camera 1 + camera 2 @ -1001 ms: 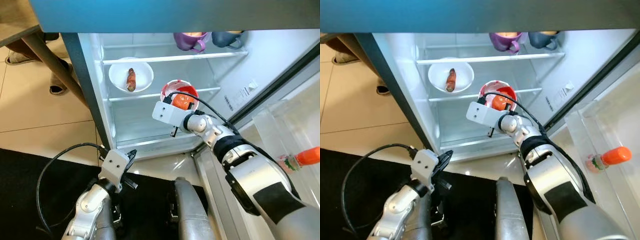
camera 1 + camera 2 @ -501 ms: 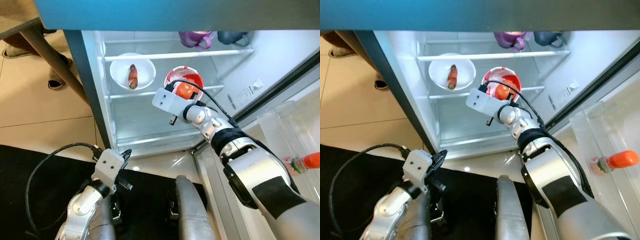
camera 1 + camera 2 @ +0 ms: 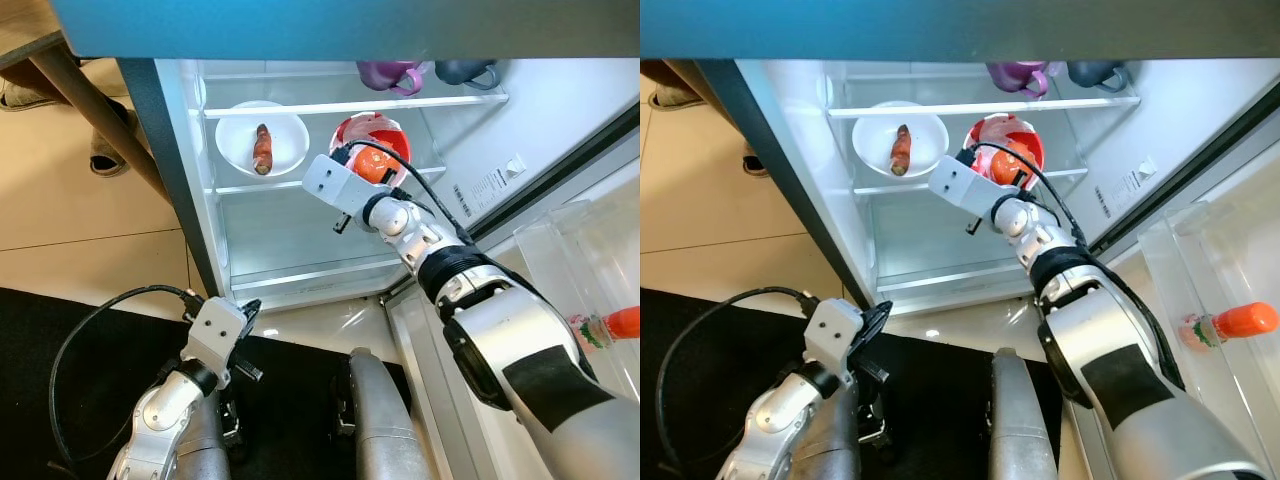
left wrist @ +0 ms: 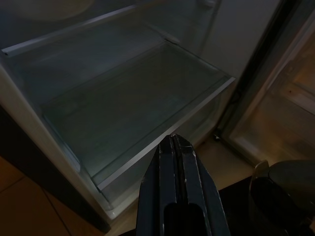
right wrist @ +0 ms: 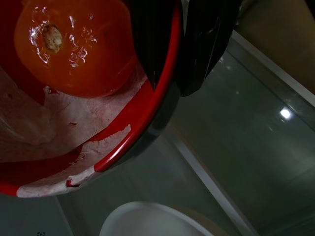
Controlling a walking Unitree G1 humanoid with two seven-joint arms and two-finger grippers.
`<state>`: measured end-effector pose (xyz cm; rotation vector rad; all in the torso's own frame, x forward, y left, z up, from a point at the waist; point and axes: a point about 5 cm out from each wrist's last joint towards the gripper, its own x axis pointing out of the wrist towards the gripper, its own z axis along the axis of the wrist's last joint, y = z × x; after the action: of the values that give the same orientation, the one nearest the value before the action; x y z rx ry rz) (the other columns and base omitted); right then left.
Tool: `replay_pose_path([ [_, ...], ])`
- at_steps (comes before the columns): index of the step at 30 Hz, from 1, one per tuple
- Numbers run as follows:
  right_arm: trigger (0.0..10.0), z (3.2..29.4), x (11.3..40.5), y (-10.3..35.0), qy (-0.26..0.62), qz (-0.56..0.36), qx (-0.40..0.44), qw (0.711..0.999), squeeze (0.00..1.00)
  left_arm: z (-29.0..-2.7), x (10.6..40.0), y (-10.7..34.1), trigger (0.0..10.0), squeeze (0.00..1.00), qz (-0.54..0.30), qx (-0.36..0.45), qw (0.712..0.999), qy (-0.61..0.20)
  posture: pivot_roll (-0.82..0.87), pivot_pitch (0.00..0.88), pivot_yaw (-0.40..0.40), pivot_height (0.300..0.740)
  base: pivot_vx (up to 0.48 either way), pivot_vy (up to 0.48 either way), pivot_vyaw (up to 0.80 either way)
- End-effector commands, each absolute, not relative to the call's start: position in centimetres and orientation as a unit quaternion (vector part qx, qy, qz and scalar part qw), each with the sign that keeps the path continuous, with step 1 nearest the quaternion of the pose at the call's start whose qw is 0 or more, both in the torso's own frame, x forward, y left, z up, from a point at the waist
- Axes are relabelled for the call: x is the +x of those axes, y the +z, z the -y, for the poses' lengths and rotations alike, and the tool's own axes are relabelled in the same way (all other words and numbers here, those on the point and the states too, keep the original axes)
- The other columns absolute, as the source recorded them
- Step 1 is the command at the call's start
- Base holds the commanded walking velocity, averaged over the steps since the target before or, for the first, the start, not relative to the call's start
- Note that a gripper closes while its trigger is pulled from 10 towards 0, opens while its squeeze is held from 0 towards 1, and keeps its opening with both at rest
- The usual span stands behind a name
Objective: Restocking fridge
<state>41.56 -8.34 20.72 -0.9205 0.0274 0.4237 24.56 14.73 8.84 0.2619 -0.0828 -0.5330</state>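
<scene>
My right gripper (image 5: 170, 54) was clamped on the rim of the red bowl (image 3: 372, 143), one finger inside and one outside, holding it with its tomato (image 5: 74, 46) over the middle shelf (image 3: 320, 182) inside the open fridge (image 3: 560, 110). Just beside it on that shelf sat a white bowl (image 3: 262, 140) with a carrot (image 3: 263, 148), two mugs (image 3: 392, 74) stood on the shelf above. My left gripper (image 4: 178, 187) hung low by the fridge's foot, fingers pressed together on nothing.

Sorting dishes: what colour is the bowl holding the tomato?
Red bowl, clearest in the right wrist view.
</scene>
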Motion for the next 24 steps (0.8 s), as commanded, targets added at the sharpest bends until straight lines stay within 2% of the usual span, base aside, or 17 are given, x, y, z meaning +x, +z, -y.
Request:
replay_pose_path([
  [1,10.0,8.4,41.5,20.5,0.204,-0.015,-0.436,0.877,0.0,-14.8,23.9,8.0,10.0,0.0,0.019,0.134,0.953,-0.273,0.03,0.393,-0.143,0.631,0.0,0.0,0.0],
  [2,10.0,8.6,41.1,19.0,0.221,-0.038,-0.409,0.885,0.0,-14.8,23.8,7.0,10.0,0.0,-0.006,0.129,0.952,-0.278,0.0,0.356,-0.129,0.631,0.0,0.0,0.0],
  [3,10.0,9.0,40.5,16.8,0.226,-0.06,-0.35,0.907,0.0,-15.2,23.6,5.4,10.0,0.0,-0.04,0.117,0.955,-0.268,-0.05,0.309,-0.097,0.631,0.0,0.0,0.0],
  [5,10.0,9.0,40.5,16.8,0.226,-0.06,-0.35,0.907,0.0,-15.2,23.6,5.4,10.0,0.0,-0.04,0.117,0.955,-0.268,-0.05,0.309,-0.097,0.631,0.0,0.0,0.0],
  [7,10.0,9.6,39.3,13.8,0.217,-0.076,-0.252,0.94,0.0,-15.8,23.4,3.3,10.0,0.0,-0.081,0.099,0.96,-0.249,-0.07,0.278,-0.073,0.631,0.0,0.0,0.0],
  [9,10.0,9.6,39.3,13.8,0.217,-0.076,-0.252,0.94,0.0,-15.8,23.4,3.3,10.0,0.0,-0.081,0.099,0.96,-0.249,-0.07,0.278,-0.073,0.631,0.0,0.0,0.0],
  [11,10.0,9.6,38.5,12.7,0.205,-0.056,-0.193,0.958,0.0,-16.0,23.7,2.8,10.0,0.0,-0.089,0.094,0.962,-0.24,-0.09,0.244,-0.044,0.631,0.0,0.0,0.0],
  [14,10.0,9.5,38.0,12.1,0.213,-0.046,-0.192,0.957,0.0,-16.0,24.0,2.7,10.0,0.0,-0.089,0.095,0.962,-0.24,-0.09,0.238,-0.041,0.631,0.0,0.0,0.0],
  [16,10.0,9.5,37.3,10.9,0.241,-0.05,-0.231,0.941,0.0,-15.9,24.5,2.6,10.0,0.0,-0.092,0.099,0.961,-0.243,-0.1,0.22,-0.032,0.631,0.0,0.0,0.0],
  [19,10.0,9.5,37.1,10.5,0.248,-0.053,-0.242,0.937,0.0,-15.9,24.5,2.6,10.0,0.0,-0.093,0.1,0.96,-0.243,-0.1,0.22,-0.032,0.631,0.0,0.0,0.0],
  [21,10.0,10.2,35.5,7.6,0.251,-0.099,-0.239,0.933,0.0,-16.5,24.3,1.4,10.0,0.0,-0.119,0.088,0.964,-0.221,-0.11,0.199,-0.034,0.631,0.0,0.0,0.0],
  [24,10.0,10.5,35.0,6.7,0.248,-0.114,-0.23,0.934,0.0,-16.6,24.2,1.0,10.0,0.0,-0.126,0.081,0.966,-0.212,-0.11,0.193,-0.031,0.631,0.0,0.0,0.0],
])
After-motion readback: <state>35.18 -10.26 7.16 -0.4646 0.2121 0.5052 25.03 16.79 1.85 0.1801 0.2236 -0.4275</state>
